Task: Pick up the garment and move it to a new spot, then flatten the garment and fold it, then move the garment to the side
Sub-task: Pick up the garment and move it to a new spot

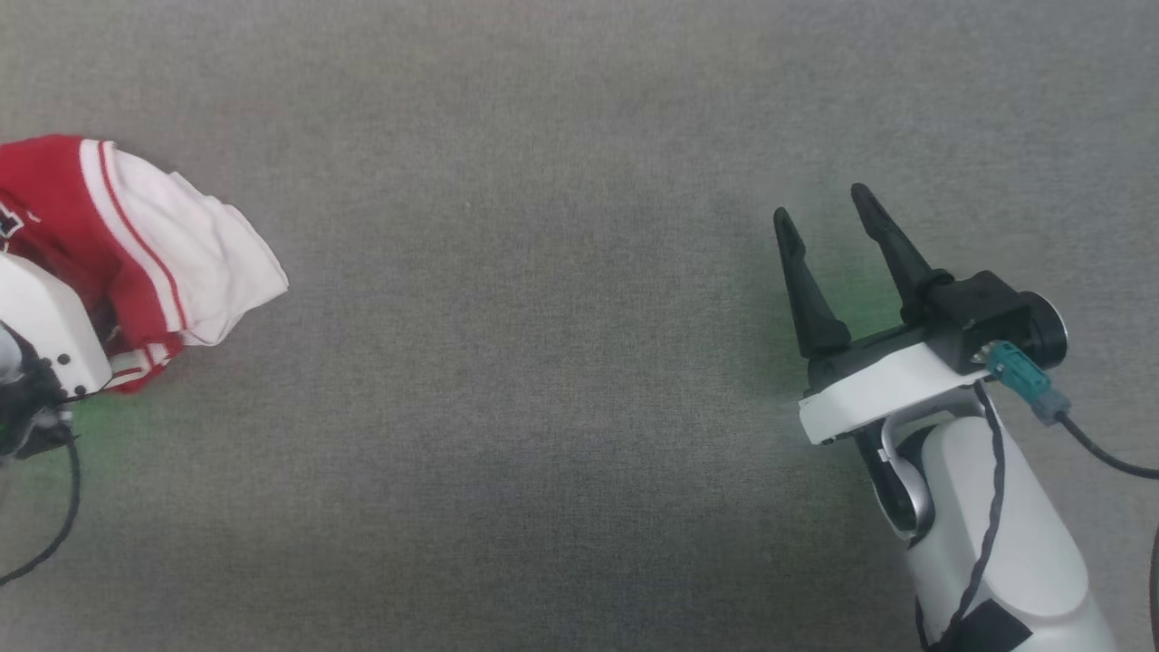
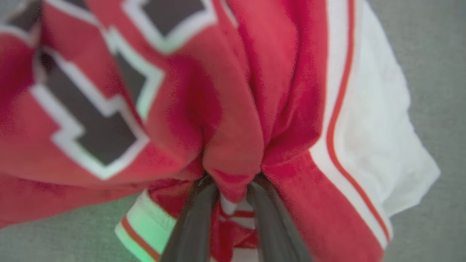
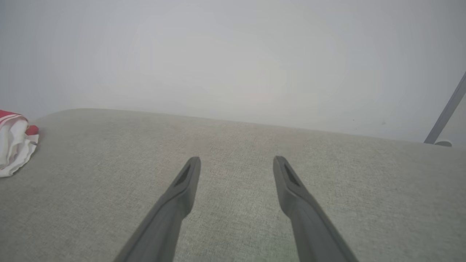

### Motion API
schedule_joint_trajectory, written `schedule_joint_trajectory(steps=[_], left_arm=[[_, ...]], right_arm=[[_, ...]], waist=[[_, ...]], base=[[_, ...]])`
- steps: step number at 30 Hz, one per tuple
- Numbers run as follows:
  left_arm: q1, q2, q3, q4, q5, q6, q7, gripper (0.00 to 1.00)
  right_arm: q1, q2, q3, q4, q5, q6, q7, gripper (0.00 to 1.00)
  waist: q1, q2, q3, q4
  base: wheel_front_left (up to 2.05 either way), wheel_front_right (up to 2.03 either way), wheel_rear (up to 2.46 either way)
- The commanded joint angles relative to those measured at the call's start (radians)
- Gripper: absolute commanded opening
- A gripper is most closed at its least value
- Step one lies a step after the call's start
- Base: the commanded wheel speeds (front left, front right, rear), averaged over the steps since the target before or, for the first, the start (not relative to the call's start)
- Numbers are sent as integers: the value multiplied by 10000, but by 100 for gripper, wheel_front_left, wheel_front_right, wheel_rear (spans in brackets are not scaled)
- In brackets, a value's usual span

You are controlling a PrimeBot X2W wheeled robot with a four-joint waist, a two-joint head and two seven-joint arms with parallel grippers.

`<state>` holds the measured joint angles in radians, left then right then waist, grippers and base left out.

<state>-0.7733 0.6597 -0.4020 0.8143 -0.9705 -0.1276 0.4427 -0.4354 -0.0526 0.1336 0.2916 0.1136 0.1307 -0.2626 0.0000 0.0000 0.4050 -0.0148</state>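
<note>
- Grip: left gripper (image 2: 233, 183) is clenched on a bunched fold of the garment (image 1: 136, 235). Red cloth is squeezed between its two dark fingers, and it looks like several layers caught at once.
- Location: the garment sits crumpled at the far left of the grey cloth-covered table (image 1: 543, 380), up against the left arm. A wide bare stretch separates it from the right gripper (image 1: 822, 205).
- Right gripper: fingers spread with nothing between them, held over the table well apart from the garment.
- Step, as I judge it: the pick-up for the move to a new spot. Lift straight and slowly so the pinch stays on the fold (a one-point hold will let the rest hang and swing). Carry it toward the open middle and lay it down before letting go.
- Material: soft and limp, draping into deep rounded folds. Red body, white sleeve edged with a thin red stripe, striped trim at the hem, dark block characters outlined in white.
- Table cover: matte, woven, slightly rough. It would likely drag on the cloth if the garment were pulled across it.
</note>
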Motion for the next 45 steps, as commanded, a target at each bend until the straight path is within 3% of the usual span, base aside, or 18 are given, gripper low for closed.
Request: schedule_joint_trajectory(steps=[1, 8, 15, 21, 25, 31, 35, 38, 43, 44, 45], left_arm=[[-59, -446, -214, -156, -111, -50, -307, 0], [-659, -256, -329, -1474, -668, -34, -896, 0], [-1135, -628, -867, -3726, -1240, -34, -417, 0], [-1466, -1165, -1644, -4894, -1069, -31, 248, 0], [-1784, -1776, -2328, -5042, -863, -9, 779, 0], [-2267, -2279, -3295, -3952, -355, -13, 1522, 0], [-2541, -2133, -3898, -2826, -32, -27, 1933, 0], [-2575, -1560, -5082, -2270, 506, 4, 2310, 0], [-2537, -711, -7109, -2251, 953, 34, 2554, 0], [-2577, -521, -7447, -2222, 1016, 46, 2483, 6], [-2647, -385, -7683, -2186, 997, 56, 2359, 19]], right_arm=[[73, 23, -80, -29, 106, 1, -31, 100], [400, 20, -387, -78, 557, 3, -31, 100], [747, 23, -826, -292, 1150, 3, -31, 100], [866, 28, -1040, -419, 1593, 3, -31, 100], [860, 19, -1181, -500, 2031, 3, -31, 100], [682, 29, -1171, -548, 2783, 4, -31, 100], [650, 23, -969, -539, 3298, 3, -29, 100], [685, 23, -806, -546, 3714, 3, -31, 100], [928, 24, -928, -650, 3893, 3, -31, 100], [963, 20, -916, -647, 3913, 3, -31, 100], [970, 24, -881, -635, 3930, 3, -31, 100]], waist=[[0, 0, -314, -37], [0, 0, -1093, -459], [0, 0, -1174, -1438], [0, 0, -821, -2410], [0, 0, -354, -3232], [0, 0, 328, -4372], [0, 0, 647, -5046], [0, 0, 861, -5591], [0, 0, 1021, -5652], [0, 0, 1035, -5652], [0, 0, 1047, -5652]], base=[[0, 0, 0], [0, 0, 0], [0, 0, 0], [0, 0, 0], [0, 0, 0], [0, 0, 0], [0, 0, 0], [0, 0, 0], [0, 0, 0], [0, 0, 0], [0, 0, 0]])
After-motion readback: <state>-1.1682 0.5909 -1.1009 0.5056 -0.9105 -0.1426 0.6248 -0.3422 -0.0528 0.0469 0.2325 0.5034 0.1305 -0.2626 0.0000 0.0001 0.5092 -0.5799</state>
